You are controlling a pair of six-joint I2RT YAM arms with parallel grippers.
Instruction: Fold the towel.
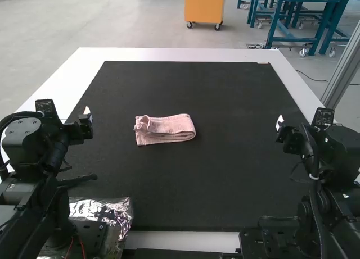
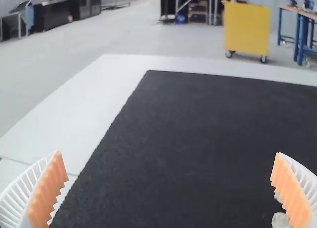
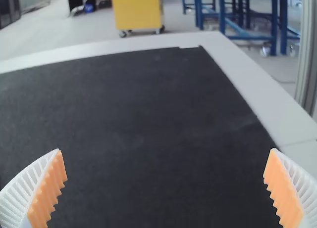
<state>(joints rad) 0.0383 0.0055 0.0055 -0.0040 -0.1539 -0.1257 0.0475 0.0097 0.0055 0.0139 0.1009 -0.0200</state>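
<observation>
So your towel (image 1: 169, 129) is lying near the middle of the high view, a touch above centre, on the black mat (image 1: 185, 186) that covers most of the table (image 1: 180, 54). It's folded into a compact strip, long axis running pretty much left to right across the frame, right end tipped slightly up. The right end looks rounded and tidy, the left end is a bit rumpled with a corner sticking up.

Your left gripper (image 2: 168, 155) is spread wide with nothing between the orange pads (image 2: 47, 201). Same deal with your right gripper (image 3: 165, 151), wide apart and empty. They sit on opposite sides of the towel, neither touching it, and the left one is nearer.

Imo the folding looks basically done. If you want to fix anything, I'd go in with the left arm, since the messy end faces it: move toward the frame's right and pat that corner down. Just don't snag the top layer or you'll open the fold back up.
</observation>
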